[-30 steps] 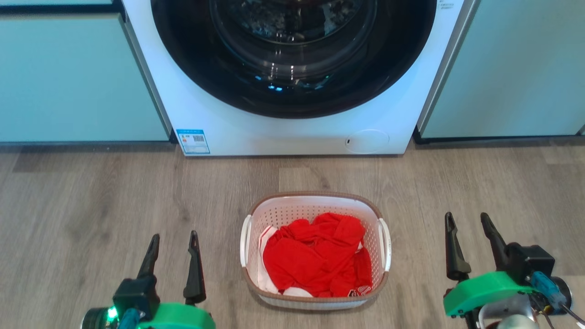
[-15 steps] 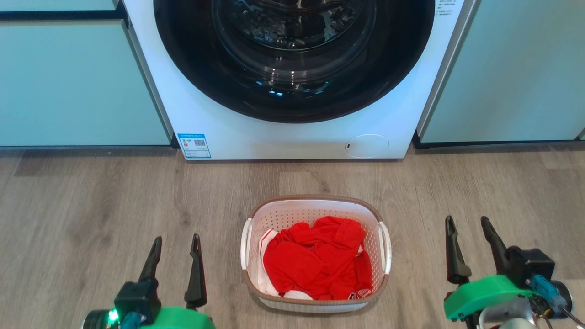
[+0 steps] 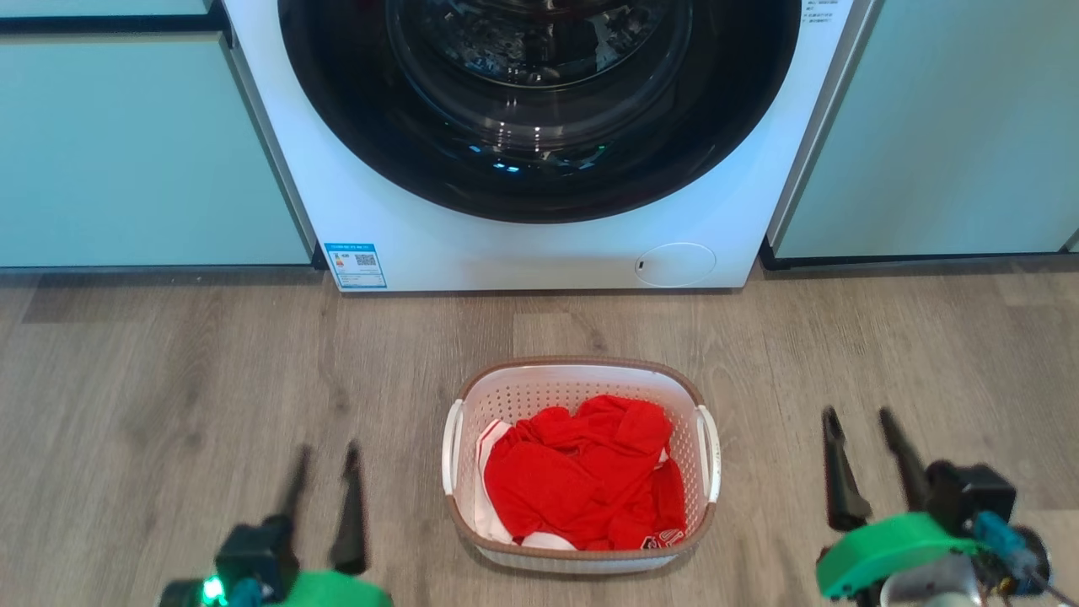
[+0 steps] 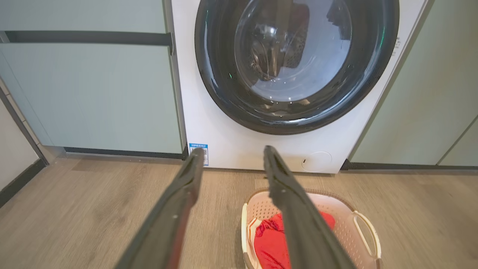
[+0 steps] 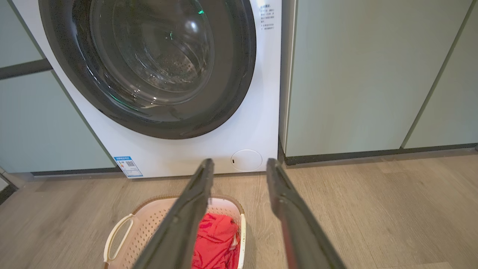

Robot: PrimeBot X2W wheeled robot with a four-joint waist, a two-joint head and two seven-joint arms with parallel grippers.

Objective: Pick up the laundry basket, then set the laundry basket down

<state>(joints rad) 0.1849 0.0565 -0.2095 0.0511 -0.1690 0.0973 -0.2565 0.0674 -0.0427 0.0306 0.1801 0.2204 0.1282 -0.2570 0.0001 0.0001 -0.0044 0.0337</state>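
Head view: the laundry basket (image 3: pixel 539 389) is sitting on the floor (image 3: pixel 169 379) between the left tool (image 3: pixel 326 459) and the right tool (image 3: pixel 858 421), apart from both; each is gaping moderately, holding nothing. Left wrist view: it is lying right of that tool; right wrist view, left. Stiff, probably light, it is offering side handles (image 3: pixel 712 451) for gripping. Open floor is flanking it; the washing machine (image 3: pixel 539 253) is standing beyond.
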